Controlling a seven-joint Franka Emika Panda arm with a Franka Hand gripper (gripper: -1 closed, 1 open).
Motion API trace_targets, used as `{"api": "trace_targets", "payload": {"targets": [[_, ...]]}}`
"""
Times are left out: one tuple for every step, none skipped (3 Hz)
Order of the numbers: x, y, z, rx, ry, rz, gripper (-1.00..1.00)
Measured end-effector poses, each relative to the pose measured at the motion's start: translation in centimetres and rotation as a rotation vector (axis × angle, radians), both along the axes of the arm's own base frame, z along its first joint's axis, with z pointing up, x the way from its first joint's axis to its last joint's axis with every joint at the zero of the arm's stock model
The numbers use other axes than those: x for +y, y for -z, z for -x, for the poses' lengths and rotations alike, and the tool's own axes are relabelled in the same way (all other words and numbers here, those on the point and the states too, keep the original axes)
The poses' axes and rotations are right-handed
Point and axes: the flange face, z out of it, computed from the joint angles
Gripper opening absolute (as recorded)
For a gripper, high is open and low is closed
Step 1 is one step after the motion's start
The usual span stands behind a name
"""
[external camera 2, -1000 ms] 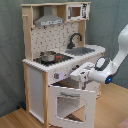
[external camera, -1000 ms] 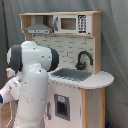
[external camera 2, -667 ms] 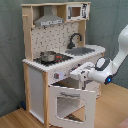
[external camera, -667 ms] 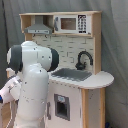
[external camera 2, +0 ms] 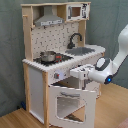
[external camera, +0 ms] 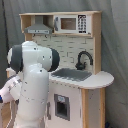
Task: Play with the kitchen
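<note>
Your gripper (external camera 2: 76, 74) sits just in front of the kitchen (external camera 2: 55, 60), level with its knobs (external camera 2: 61, 75) and above the open oven door (external camera 2: 70, 102); jaw state cannot be told.

kitchen (external camera 2: 45, 75): matt white panels, light wood edges | pot (external camera 2: 48, 56): shiny metal | arm (external camera: 32, 85): glossy white plastic

Kitchen (external camera 2: 55, 65), pot (external camera 2: 48, 56) on its surface left of the sink (external camera 2: 82, 50), faucet (external camera 2: 75, 39) behind the sink, oven door (external camera 2: 70, 102) below, tool (external camera 2: 79, 74) before the knobs (external camera 2: 62, 75).
</note>
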Motion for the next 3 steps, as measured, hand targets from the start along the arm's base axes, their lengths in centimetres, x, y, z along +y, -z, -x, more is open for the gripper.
{"api": "trace_targets", "payload": {"targets": [[0.1,0.2,0.1,0.037,-0.008,-0.122,1.0],[2.9,0.2,3.4,0.075,-0.065,-0.17,1.0],[4.1,0.0,5.3,0.065,-0.047,-0.185,1.0]]}}
